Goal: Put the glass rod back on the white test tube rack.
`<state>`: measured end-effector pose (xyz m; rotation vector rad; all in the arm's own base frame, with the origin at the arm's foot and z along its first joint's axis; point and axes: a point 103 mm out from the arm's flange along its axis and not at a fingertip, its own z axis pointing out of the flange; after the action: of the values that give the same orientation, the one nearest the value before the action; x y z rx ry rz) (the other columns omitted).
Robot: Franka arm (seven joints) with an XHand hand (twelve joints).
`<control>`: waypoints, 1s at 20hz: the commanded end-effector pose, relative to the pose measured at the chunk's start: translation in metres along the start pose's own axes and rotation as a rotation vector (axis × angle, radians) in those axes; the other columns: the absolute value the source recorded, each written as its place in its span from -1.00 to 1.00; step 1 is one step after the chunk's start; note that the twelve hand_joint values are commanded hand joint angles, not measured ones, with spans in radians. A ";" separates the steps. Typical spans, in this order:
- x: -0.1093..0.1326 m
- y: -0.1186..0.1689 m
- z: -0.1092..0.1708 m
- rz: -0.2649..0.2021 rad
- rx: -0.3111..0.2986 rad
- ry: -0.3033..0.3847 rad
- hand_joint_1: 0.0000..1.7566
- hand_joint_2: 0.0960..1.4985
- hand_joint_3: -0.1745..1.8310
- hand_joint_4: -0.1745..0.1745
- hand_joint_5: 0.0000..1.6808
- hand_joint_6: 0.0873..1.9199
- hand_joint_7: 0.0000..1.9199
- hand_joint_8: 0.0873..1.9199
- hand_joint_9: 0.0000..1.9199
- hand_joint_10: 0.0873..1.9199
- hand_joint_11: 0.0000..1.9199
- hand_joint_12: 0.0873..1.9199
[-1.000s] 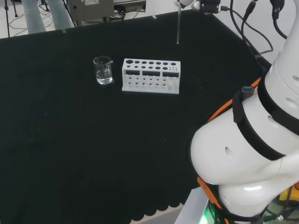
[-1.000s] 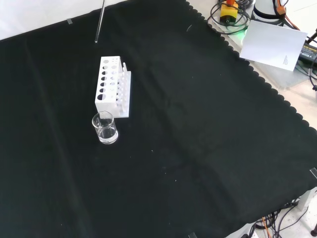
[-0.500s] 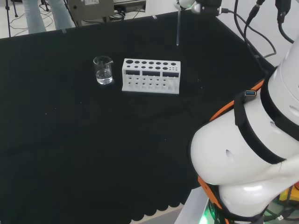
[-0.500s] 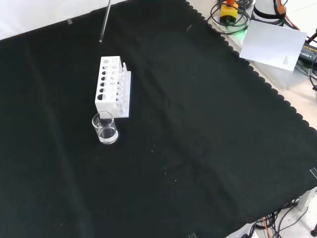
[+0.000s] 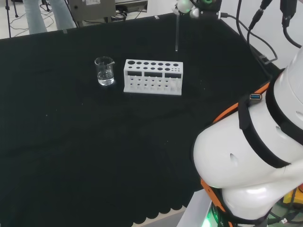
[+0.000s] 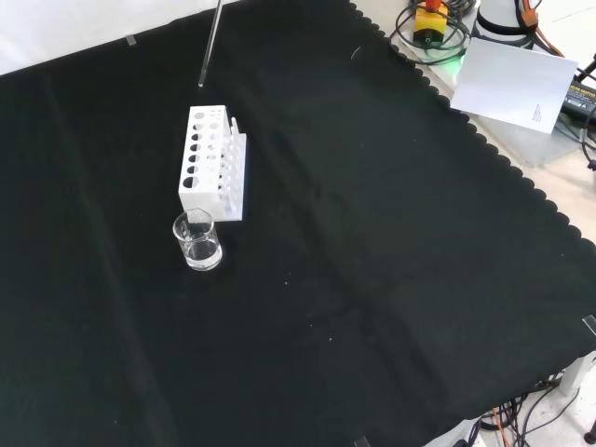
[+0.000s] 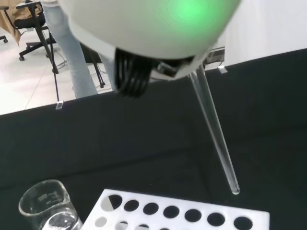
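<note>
A clear glass rod hangs nearly upright in the air, held at its top by the hand at the upper edge of the head view. Its lower tip hovers above and just beyond the right end of the white test tube rack, apart from it. In the front view the rod slants down toward the far end of the rack. The wrist view shows the rod running from under the blurred hand to a tip just over the rack's holes.
A small glass beaker with a little clear liquid stands beside the rack's other end, also seen as the beaker nearer in the front view. The arm's white links stand at the head view's right. Paper and cables lie beyond the cloth's scalloped edge.
The rod has moved closer to the rack: left and lower in the head view, right and lower in the front view. Rack and beaker have stayed put.
</note>
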<state>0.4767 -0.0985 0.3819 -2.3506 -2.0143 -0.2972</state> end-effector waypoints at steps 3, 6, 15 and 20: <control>-0.003 0.010 0.026 0.005 0.046 0.028 0.40 -0.51 0.15 -1.00 0.67 -0.44 0.76 -0.17 1.00 -0.42 0.43 -0.34; -0.008 0.014 0.033 0.008 0.056 0.034 0.40 -0.51 0.15 -1.00 0.67 -0.44 0.76 -0.17 1.00 -0.42 0.43 -0.34; -0.022 0.017 0.041 0.031 0.068 0.034 0.40 -0.51 0.15 -1.00 0.67 -0.44 0.76 -0.17 1.00 -0.42 0.43 -0.34; -0.022 0.017 0.042 0.030 0.069 0.035 0.40 -0.51 0.15 -1.00 0.67 -0.44 0.76 -0.17 1.00 -0.42 0.43 -0.34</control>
<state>0.4953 -0.1164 0.3392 -2.3179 -1.9379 -0.2612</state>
